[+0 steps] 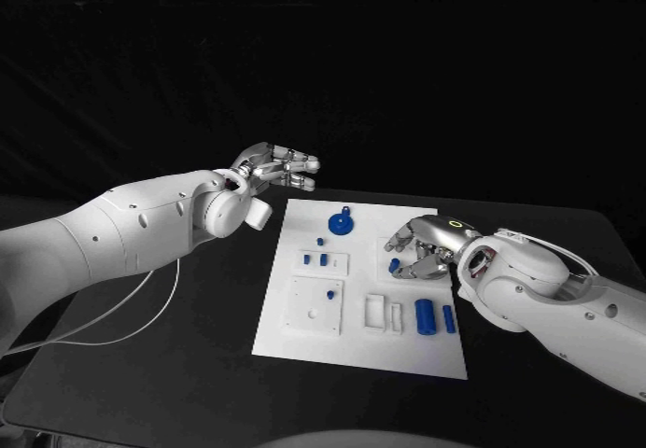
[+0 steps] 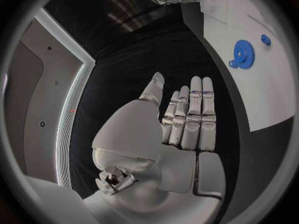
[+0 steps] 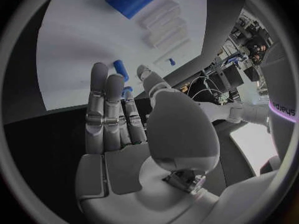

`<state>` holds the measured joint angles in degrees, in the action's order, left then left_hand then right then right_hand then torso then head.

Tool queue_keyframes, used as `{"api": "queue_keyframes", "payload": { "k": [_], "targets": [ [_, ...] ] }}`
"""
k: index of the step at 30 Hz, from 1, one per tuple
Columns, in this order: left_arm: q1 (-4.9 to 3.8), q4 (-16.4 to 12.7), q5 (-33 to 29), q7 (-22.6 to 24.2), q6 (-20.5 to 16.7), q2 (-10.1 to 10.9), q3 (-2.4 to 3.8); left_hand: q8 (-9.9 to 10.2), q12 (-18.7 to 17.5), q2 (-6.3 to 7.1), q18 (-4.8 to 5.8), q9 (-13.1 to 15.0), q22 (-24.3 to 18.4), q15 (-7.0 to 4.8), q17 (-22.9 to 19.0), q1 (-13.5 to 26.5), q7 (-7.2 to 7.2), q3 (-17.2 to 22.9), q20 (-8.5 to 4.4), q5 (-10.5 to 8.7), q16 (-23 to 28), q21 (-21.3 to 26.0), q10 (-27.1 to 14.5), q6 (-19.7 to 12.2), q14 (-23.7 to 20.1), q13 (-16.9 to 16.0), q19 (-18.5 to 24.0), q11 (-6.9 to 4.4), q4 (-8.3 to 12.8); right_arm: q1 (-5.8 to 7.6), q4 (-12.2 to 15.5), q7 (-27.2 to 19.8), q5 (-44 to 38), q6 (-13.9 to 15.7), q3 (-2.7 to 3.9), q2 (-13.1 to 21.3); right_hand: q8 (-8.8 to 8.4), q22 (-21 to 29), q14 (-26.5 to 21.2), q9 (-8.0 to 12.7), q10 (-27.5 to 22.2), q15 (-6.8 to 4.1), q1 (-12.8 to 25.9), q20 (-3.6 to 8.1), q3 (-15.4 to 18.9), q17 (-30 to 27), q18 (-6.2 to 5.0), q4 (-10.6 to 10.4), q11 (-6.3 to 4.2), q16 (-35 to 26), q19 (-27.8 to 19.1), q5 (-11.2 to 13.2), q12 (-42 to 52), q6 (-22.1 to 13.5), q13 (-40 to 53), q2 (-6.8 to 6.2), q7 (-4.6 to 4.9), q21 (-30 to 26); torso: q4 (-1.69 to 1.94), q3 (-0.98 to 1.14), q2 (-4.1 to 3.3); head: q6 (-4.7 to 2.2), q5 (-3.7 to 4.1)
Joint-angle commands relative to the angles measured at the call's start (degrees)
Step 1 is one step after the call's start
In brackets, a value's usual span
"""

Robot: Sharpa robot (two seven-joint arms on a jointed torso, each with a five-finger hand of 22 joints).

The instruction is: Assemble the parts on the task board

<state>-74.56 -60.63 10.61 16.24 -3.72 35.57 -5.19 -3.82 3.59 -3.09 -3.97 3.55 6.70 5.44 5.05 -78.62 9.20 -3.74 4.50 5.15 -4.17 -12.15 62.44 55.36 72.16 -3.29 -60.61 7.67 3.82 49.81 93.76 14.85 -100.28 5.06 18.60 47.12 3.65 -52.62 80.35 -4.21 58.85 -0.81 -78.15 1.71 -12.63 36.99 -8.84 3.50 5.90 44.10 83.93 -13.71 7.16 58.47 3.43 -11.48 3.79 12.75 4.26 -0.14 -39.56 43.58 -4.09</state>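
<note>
In the head view, the white task board [image 1: 303,327] is seen lying flat in the middle of the black counter [image 1: 161,392]. A blue gear [image 1: 342,223] is set near the board's far edge, small blue pegs [image 1: 320,259] are placed below it, and a blue cylinder [image 1: 426,316] with a slimmer blue pin [image 1: 448,319] just beside it is laid near the board's right edge. The left hand [image 1: 274,170] is held above the counter beyond the board's far left corner, fingers apart and nothing grasped. The right hand [image 1: 426,248] is lowered over the board's right side, with a small blue part [image 1: 395,266] at its fingertips; whether that part is pinched cannot be told here.

In the left wrist view, the left hand [image 2: 181,124] is shown flat and released, fingers extended side by side, with the gear [image 2: 245,52] on the board [image 2: 274,99] well apart from it.

In the right wrist view, the right hand [image 3: 131,119] is shown with fingers extended toward the board [image 3: 81,45]; a small blue part [image 3: 121,69] is seen beside the fingertips, and the grasp cannot be judged.
</note>
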Motion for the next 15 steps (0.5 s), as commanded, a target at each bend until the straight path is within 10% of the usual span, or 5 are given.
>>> {"api": "queue_keyframes", "payload": {
  "k": [1,15],
  "targets": [
    [0.02,-0.1,0.1,0.3,1.0,0.0,0.05,0.0,0.0,0.31,0.50,0.1,-0.1,-0.01,0.0,0.2,-0.04,0.0,0.07,-0.07,0.1,-0.2,-0.4,0.0,-0.4,-0.1,0.3,0.14,-0.3,-0.01,-0.3,0.3,-1.6,-2.2,0.02,-0.5,-0.02,0.1,0.6,0.2,1.1,-0.19,1.1,0.54,-1.1,-0.1,0.37,1.3,-0.36,0.4,2.2,0.4,-0.9,0.7,0.0,0.48,0.15,0.7,0.01,-0.02,0.01,0.08,-0.01],
    [0.03,-0.1,0.1,0.2,1.1,-0.1,0.05,0.0,0.0,0.31,0.50,0.1,-0.1,-0.01,0.0,0.2,-0.04,0.0,0.07,-0.07,0.1,-0.2,-0.4,0.0,-0.4,-0.1,0.3,0.14,-0.3,-0.02,-2.6,0.8,-2.5,-2.2,-0.04,-2.4,-0.02,0.1,2.2,0.4,7.2,-0.67,6.0,1.14,-15.3,0.0,1.00,4.2,-1.41,0.8,2.2,3.7,-3.1,5.6,-0.1,0.78,2.34,3.7,-0.02,0.01,0.01,0.17,-0.04]
  ]
}}
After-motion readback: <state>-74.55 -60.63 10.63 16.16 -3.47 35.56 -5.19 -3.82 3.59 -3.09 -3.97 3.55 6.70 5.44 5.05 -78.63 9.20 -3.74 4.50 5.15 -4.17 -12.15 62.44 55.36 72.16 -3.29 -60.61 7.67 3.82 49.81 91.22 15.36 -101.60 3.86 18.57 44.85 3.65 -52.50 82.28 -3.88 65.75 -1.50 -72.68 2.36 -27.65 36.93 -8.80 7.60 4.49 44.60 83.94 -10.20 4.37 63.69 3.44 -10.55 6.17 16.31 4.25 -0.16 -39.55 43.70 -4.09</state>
